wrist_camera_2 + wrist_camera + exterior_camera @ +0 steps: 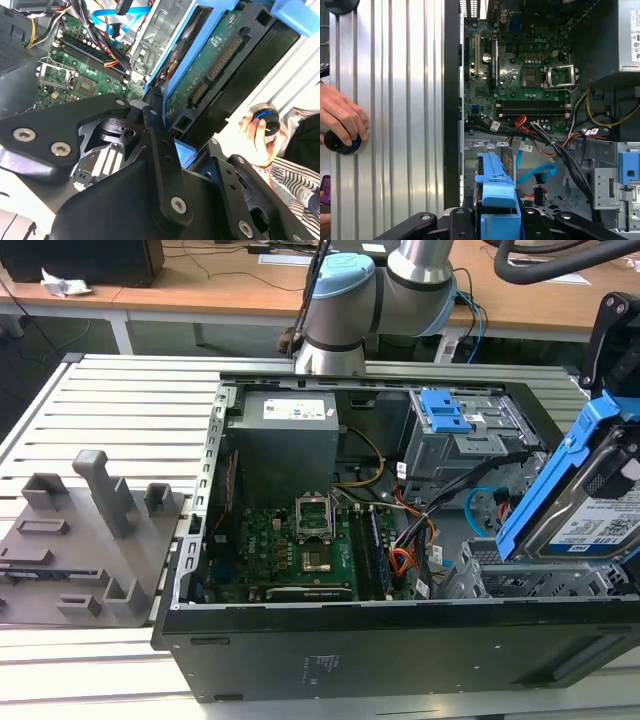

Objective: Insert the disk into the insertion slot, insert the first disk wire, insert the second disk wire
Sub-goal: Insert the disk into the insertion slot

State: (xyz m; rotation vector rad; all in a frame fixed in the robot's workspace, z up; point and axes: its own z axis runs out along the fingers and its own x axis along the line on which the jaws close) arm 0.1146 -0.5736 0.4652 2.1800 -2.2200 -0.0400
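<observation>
Setting: a ribbed metal tabletop [120, 390] carries an open computer case [400, 640] lying on its side, with office desks behind it.
Inside the case: a green motherboard [290, 550] sits mid-case. A taller grey cage [460, 445] stands against the far wall.
Insertion slot: the insertion slot [500, 580] is a low perforated grey bay against the case's near wall, at the exterior view's right. No drive sits in it.
Disk: the disk [585, 525], in a blue carrier, hangs nearly upright over that end of the case, just above the slot and not seated.
Claw: the claw [497, 222] is clamped on the disk's carrier, one finger on each side.
Cables: a blue data cable [535, 172] and a dark wire bundle [565, 155] lie loose in the case beside the slot.
Person: a hand [340, 117] rests on a black knob [340, 142] on the tabletop outside the case.
Stage: this looks like the first step, with the disk poised above its bay.
Doing it well: keep the disk upright, square its carrier to the bay walls and lower it slowly. Keep the loose cables from being trapped underneath.
</observation>
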